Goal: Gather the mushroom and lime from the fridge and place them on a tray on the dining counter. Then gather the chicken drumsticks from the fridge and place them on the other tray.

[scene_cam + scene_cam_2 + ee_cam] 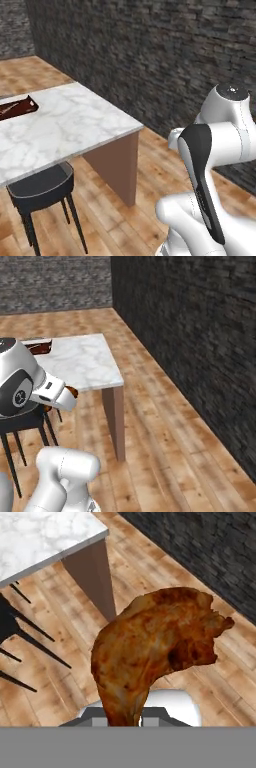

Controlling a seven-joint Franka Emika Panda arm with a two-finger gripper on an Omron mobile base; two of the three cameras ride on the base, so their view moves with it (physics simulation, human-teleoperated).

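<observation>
A browned chicken drumstick (155,647) looms large in the hand view, its thin end pinched in my gripper (122,721), which is shut on it; the fingertips are mostly hidden behind the meat. A sliver of the same drumstick (73,391) peeks out past my forearm in the right base view, hanging over the floor beside the dining counter (85,361). On the counter's far end lies a dark brown tray (17,107), whose edge (40,347) also shows in the right base view. The mushroom and lime are out of view.
The white marble counter (75,125) stands on a brown panel leg (92,577). A black stool (42,187) is tucked under its near side. A dark brick wall (150,60) runs along the right, with wooden floor (165,421) between it and the counter.
</observation>
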